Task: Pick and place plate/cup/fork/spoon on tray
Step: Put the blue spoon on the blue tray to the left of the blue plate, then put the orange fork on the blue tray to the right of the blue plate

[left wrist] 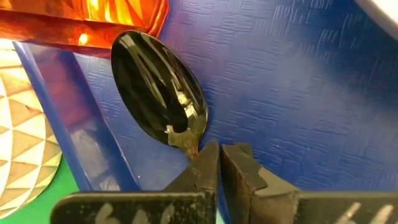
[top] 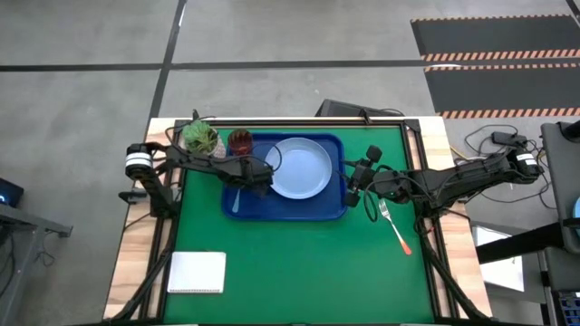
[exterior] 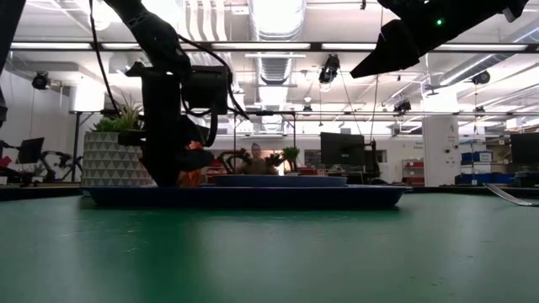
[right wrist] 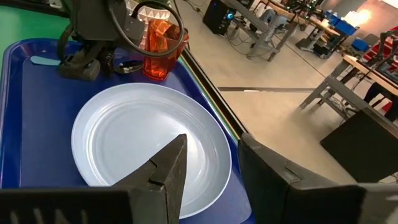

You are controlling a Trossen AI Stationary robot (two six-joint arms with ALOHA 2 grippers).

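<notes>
Fingers (left wrist: 217,163) of the left gripper were pinched together on the neck of the spoon (left wrist: 158,87), its dark bowl lying just ahead of them on the tray (left wrist: 298,93) beside the cup (left wrist: 87,22); the spoon looked light, stiff and slick, best held at the narrow neck. Right gripper (right wrist: 208,162) fingers stood apart above the plate (right wrist: 124,143), while the fork (top: 396,228) lay on the green worktop (top: 299,272), an open workshop beyond.

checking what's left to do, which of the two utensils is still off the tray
The fork, orange handle, lies on the green mat right of the tray. The blue-handled spoon already lies on the tray, at the left gripper.
</notes>
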